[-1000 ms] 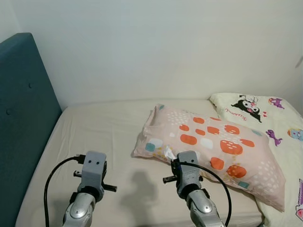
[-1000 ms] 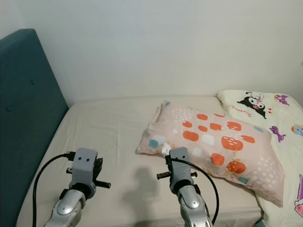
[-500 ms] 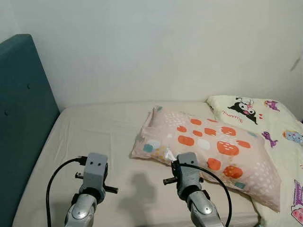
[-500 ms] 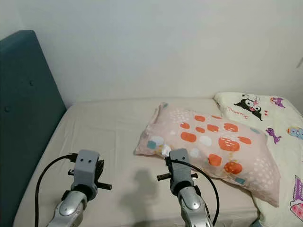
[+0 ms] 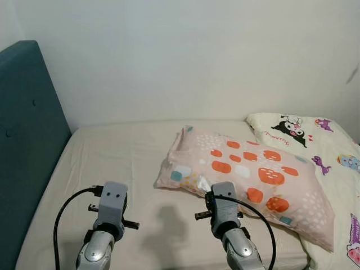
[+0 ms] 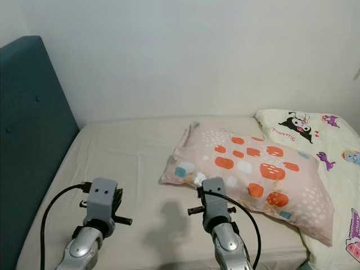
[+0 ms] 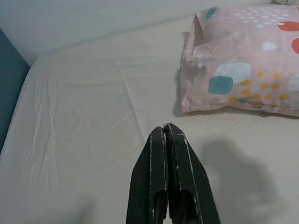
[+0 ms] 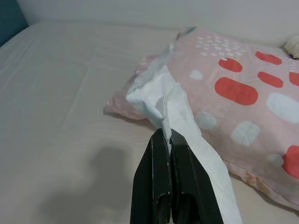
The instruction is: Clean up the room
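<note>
- Right hand (image 8: 169, 140) has its two black fingers pressed together on a crumpled white tissue (image 8: 173, 107), which sticks up past the tips and trails down one side of the fingers.
- From the head camera, that tissue (image 5: 203, 183) appears as just a small white tuft above the silver right arm, so the pinch itself is clear in the right wrist view alone.
- Just beyond the right hand lies a pink pillow (image 5: 247, 177) with orange, white and teal patches; the tissue overlaps its near corner in the wrist view.
- Left hand (image 7: 167, 135) is closed with nothing between its fingers, held above bare cream sheet.
- Ahead of the left hand and off to one side, the pillow's corner (image 7: 233, 70) comes into its wrist view.
- Both arms reach out over the bed (image 5: 124, 163).
- Far to the left of the left hand stands a teal headboard (image 5: 28, 140).
- Beyond the pillow, to the right of the right hand, lies a cartoon-print blanket (image 5: 320, 140).
</note>
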### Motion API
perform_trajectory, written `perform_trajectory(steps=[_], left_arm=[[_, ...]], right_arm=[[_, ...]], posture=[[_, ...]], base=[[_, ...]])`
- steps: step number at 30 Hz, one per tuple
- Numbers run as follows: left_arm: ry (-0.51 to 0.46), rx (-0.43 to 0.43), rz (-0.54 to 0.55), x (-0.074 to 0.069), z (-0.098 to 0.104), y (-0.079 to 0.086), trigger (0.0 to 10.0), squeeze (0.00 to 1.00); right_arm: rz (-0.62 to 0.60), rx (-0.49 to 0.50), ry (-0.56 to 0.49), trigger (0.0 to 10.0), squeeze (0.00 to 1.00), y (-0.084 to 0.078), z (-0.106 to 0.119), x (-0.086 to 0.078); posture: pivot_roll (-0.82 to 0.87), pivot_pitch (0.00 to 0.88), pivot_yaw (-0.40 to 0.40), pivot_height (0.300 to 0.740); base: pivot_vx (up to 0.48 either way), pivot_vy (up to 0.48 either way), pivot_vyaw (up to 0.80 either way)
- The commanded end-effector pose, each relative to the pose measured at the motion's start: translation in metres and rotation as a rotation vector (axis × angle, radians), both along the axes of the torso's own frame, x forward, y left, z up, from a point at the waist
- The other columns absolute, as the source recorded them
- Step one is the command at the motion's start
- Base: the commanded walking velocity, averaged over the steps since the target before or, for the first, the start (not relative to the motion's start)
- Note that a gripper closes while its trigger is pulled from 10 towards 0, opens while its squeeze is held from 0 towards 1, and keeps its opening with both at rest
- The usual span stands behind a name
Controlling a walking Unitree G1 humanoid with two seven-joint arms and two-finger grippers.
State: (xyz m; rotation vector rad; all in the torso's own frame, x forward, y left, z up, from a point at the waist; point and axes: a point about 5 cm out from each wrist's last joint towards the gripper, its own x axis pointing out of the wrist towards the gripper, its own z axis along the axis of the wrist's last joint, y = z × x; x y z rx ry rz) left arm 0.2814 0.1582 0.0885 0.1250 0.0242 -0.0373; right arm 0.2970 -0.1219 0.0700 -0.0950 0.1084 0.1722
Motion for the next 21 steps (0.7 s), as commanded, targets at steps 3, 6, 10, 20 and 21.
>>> perform_trajectory(steps=[3, 6, 10, 20, 21], left_arm=[[0.039, 0.002, 0.005, -0.0062, -0.0109, 0.0007, 10.0, 0.0], [0.044, 0.002, 0.008, -0.0073, -0.0123, 0.0018, 10.0, 0.0], [0.05, 0.001, 0.009, -0.0088, -0.0139, 0.0025, 10.0, 0.0], [0.039, -0.003, -0.007, -0.0058, -0.0117, -0.0053, 10.0, 0.0], [0.039, -0.003, -0.007, -0.0058, -0.0117, -0.0053, 10.0, 0.0]], right_arm=[[-0.012, -0.013, 0.041, 10.0, 0.0, -0.0039, -0.0124, -0.005], [-0.01, -0.012, 0.045, 10.0, 0.0, -0.0034, -0.0129, -0.0051], [-0.008, -0.004, 0.053, 10.0, 0.0, -0.0021, -0.0136, -0.0053], [-0.009, -0.005, 0.048, 10.0, 0.0, -0.0018, -0.0132, -0.0043], [-0.009, -0.005, 0.048, 10.0, 0.0, -0.0018, -0.0132, -0.0043]], posture=[[0.03, 0.113, -0.077, 0.74], [0.02, 0.116, -0.077, 0.74], [0.03, 0.121, -0.074, 0.74], [0.02, 0.124, -0.073, 0.74], [0.02, 0.124, -0.073, 0.74]], base=[[0.0, 0.0, 0.0], [0.0, 0.0, 0.0], [0.0, 0.0, 0.0], [0.0, 0.0, 0.0], [0.0, 0.0, 0.0]])
